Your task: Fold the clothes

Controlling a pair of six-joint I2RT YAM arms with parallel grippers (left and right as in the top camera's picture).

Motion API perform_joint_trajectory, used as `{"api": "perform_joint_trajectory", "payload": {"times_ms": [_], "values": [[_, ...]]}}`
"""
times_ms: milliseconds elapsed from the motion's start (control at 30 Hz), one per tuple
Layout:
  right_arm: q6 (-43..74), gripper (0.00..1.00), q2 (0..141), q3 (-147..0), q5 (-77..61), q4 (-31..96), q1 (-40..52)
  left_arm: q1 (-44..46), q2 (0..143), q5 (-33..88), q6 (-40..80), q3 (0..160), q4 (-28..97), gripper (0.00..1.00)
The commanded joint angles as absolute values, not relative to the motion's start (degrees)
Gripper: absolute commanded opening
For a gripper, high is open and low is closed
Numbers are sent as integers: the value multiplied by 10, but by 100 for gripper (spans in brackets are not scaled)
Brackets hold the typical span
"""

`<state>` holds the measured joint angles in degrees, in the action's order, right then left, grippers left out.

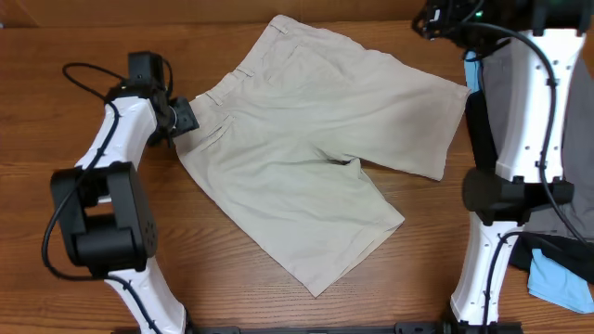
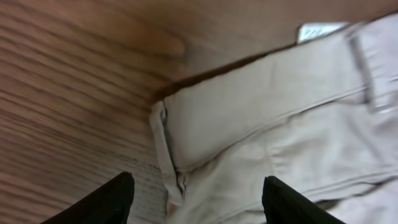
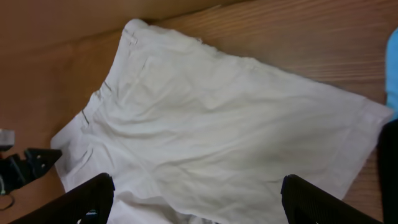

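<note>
Left fingers (image 2: 118,199): two dark tips at the bottom of the left wrist view, set apart with nothing clamped between them.
Left claw (image 2: 199,200): part open over the corner of the shorts (image 2: 267,143), where the waistband (image 2: 249,99) ends. The cloth edge sits in the gap between the tips, but whether either tip touches it cannot be told.
Waistband detail: one belt loop (image 2: 368,68) crosses the band towards the right of that view, and a pale tag (image 2: 318,31) shows at the band's far edge.
Shorts, from overhead (image 1: 306,158): pale beige, spread flat and slanted across the middle of the table (image 1: 56,46). The waistband faces the left arm. One leg runs to the far right, the other towards the near edge, and light creases mark the seat.
Right claw (image 3: 205,202): fingers spread wide and empty. From overhead it hangs (image 1: 436,20) at the far right, beyond the hem of the far leg and apart from the cloth.
Right wrist view: it looks down the shorts towards the waistband, with the left claw small at the left edge.
Other clothes: a grey garment (image 1: 506,93) lies behind the right arm, with a black garment (image 1: 557,246) and a light-blue garment (image 1: 561,280) near that arm's base.
</note>
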<state>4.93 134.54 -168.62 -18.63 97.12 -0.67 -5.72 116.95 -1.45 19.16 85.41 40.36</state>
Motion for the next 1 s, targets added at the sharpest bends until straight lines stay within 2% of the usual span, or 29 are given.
{"api": "perform_joint_trajectory", "payload": {"times_ms": [0, 167, 200, 300, 400, 467, 633, 700, 733, 800, 833, 967], "values": [[59, 89, 1339, -1662, -163, 970, 16, -55, 1199, 1, 194, 848, 405, 68], [60, 88, 1339, -1642, -161, 970, 33, -59, 1215, -15, 194, 848, 405, 65], [60, 88, 1339, -1641, -161, 970, 35, -61, 1215, -18, 193, 848, 407, 59], [60, 86, 1339, -1632, -161, 970, 39, -79, 1214, -43, 194, 850, 426, 30], [60, 86, 1339, -1627, -161, 971, 42, -107, 1214, -67, 194, 850, 451, 19], [60, 86, 1339, -1624, -161, 970, 46, -132, 1214, -81, 193, 850, 475, 13], [60, 86, 1339, -1618, -161, 970, 58, -194, 1214, -90, 193, 850, 550, 11], [65, 86, 1339, -1609, -161, 970, 65, -214, 1214, -84, 192, 850, 579, 14], [73, 86, 1339, -1602, -159, 970, 67, -221, 1214, -80, 187, 850, 592, 23], [91, 86, 1339, -1581, -154, 970, 71, -229, 1214, -55, 160, 850, 606, 82], [112, 85, 1339, -1568, -141, 970, 72, -229, 1214, -37, 140, 850, 606, 93], [171, 83, 1339, -1497, -105, 969, 72, -227, 1214, 29, 86, 858, 598, 100]]}}
